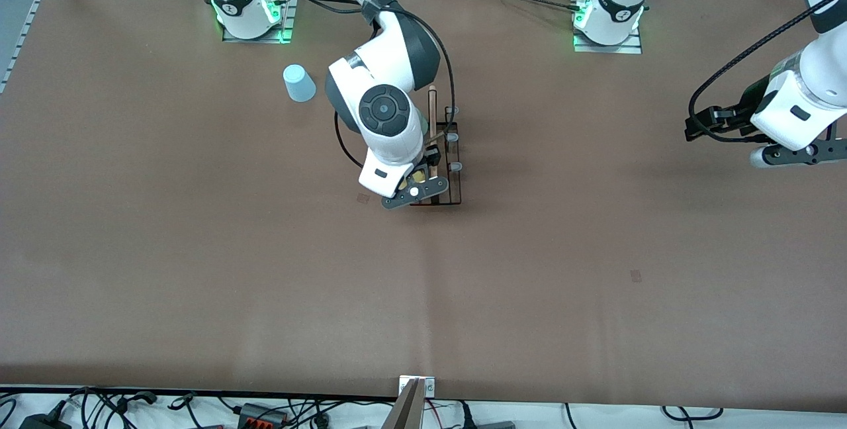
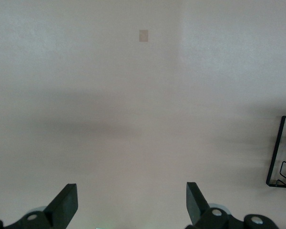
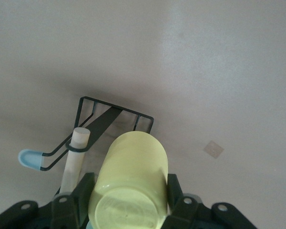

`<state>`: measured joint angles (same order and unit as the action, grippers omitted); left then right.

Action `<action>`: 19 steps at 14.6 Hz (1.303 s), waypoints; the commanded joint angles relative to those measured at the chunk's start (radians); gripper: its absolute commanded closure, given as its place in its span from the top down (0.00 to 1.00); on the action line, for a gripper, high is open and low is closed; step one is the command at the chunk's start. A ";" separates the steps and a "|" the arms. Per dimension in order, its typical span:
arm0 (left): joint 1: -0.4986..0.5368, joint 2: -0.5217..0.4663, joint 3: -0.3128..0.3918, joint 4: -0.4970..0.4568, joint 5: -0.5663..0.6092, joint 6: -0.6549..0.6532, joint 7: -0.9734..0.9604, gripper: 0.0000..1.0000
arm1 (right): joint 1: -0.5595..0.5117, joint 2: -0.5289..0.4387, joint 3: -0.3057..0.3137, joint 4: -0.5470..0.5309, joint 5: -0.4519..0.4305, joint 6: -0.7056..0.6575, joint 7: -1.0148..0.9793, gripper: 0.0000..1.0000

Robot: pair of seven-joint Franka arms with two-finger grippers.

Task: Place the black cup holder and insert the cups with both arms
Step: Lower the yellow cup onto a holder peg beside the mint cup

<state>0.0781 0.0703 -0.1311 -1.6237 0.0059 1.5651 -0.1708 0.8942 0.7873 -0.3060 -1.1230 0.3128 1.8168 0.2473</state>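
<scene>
The black cup holder stands mid-table with its wooden rod handle on top. It also shows in the right wrist view and, at the edge, in the left wrist view. My right gripper is over the holder, shut on the yellow cup, whose mouth points down at the rack. The light blue cup stands upside down near the right arm's base. The mint green cup is hidden. My left gripper is open and empty, over bare table toward the left arm's end.
A light blue-tipped prong sticks out beside the rod. Small square marks lie on the brown table cover. Cables and a metal bracket lie along the table's edge nearest the front camera.
</scene>
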 commanded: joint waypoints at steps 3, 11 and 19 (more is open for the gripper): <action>0.009 -0.020 -0.007 0.001 0.009 -0.008 0.011 1.00 | 0.011 0.012 -0.002 -0.003 -0.009 0.009 0.021 0.27; 0.009 -0.017 -0.007 0.011 0.006 0.003 0.007 1.00 | 0.009 0.013 -0.001 -0.024 -0.001 0.009 0.020 0.27; 0.011 -0.017 -0.007 0.011 0.003 0.003 0.007 1.00 | 0.011 0.012 -0.001 -0.035 0.000 0.009 0.015 0.27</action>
<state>0.0790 0.0689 -0.1311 -1.6129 0.0059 1.5703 -0.1708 0.8970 0.8054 -0.3054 -1.1436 0.3129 1.8186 0.2487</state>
